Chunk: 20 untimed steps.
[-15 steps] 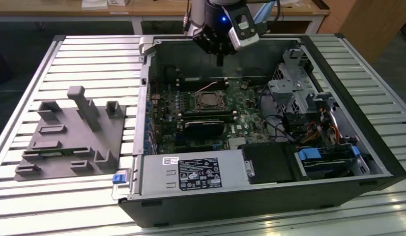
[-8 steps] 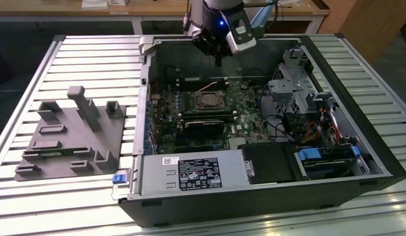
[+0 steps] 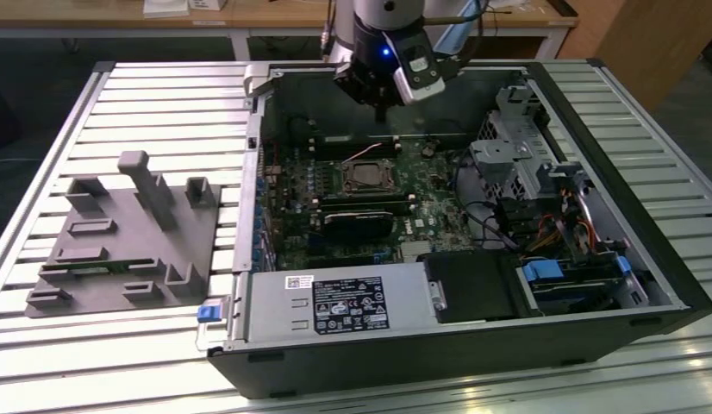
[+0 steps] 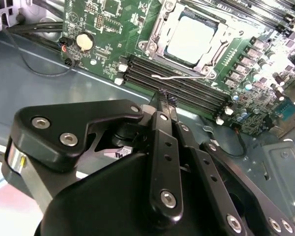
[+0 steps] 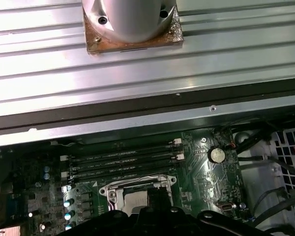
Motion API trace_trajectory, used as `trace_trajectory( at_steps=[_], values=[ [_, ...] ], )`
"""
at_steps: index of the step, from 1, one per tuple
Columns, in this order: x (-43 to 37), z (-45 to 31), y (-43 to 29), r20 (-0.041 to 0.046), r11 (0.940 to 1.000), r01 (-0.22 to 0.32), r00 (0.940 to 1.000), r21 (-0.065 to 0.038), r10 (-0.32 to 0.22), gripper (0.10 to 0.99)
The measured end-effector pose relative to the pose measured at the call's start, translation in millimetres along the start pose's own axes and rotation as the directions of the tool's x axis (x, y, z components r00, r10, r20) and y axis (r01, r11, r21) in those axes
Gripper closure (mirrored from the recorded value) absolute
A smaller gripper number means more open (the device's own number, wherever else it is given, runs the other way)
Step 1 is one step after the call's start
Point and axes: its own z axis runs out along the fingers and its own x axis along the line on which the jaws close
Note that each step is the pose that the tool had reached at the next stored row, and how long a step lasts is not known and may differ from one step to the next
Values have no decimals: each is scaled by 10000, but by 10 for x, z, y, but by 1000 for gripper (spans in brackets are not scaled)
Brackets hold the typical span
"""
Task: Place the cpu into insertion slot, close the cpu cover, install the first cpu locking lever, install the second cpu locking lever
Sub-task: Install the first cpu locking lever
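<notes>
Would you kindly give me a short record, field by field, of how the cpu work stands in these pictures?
cpu: seated in the insertion slot, silver top showing
cpu cover: down around the cpu
lever: thin silvery rod raised, slanting away from the slot's edge over the memory slots; not latched
gripper: over the memory slots, fingers together, holding nothing
setting: open computer case on slatted table

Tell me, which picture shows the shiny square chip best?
The second wrist view: the cpu is close and its whole silver top shows. In the exterior view it looks tiny inside the computer case; the first wrist view catches just part of it.
</notes>
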Motion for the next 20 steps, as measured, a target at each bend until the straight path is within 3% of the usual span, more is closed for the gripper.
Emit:
trace_trajectory(
  at_steps=[8,14,18,19,20],
  values=[
    [24,127,-28,0,10000,0,10000,3,0,980],
    [52,212,-17,12,10000,7,10000,77,-7,980],
    [66,283,-19,32,9998,17,10000,200,-18,980],
    [87,392,-28,75,9990,37,10000,452,-41,980],
    [86,391,-28,73,9990,38,10000,456,-42,980]
  ],
)
